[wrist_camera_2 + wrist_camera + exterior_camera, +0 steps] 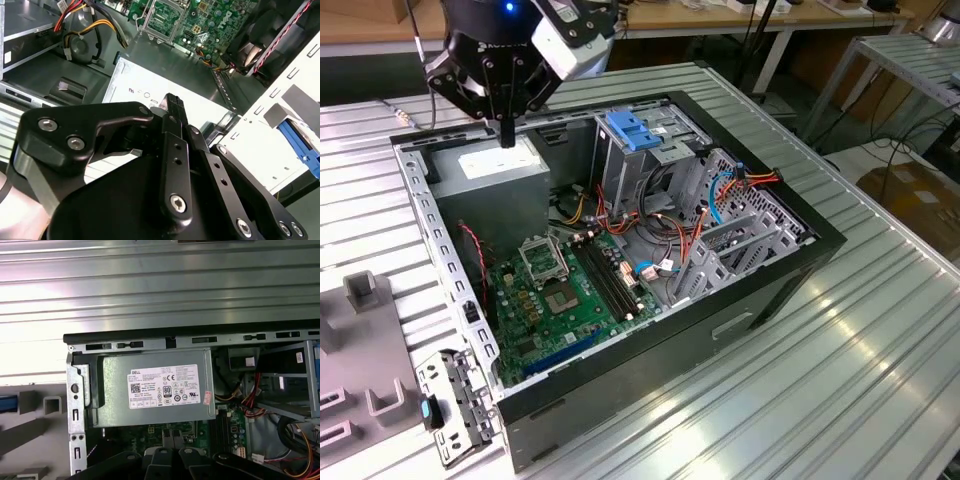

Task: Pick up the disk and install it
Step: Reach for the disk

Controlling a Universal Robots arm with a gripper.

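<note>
Jaws, pressed together, hover over the power supply (505, 195), partly hiding its white sticker (145, 80).

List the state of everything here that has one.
Pincer: shut, holding nothing, poised above the power supply.
Computer case: lying on its side, side panel off, insides exposed.
Power supply: seated in the case's corner, label facing up.
Blue latch: sitting on top of the drive cage.

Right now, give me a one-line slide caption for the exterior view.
Gripper hangs over the grey power supply in the open computer case.
</note>
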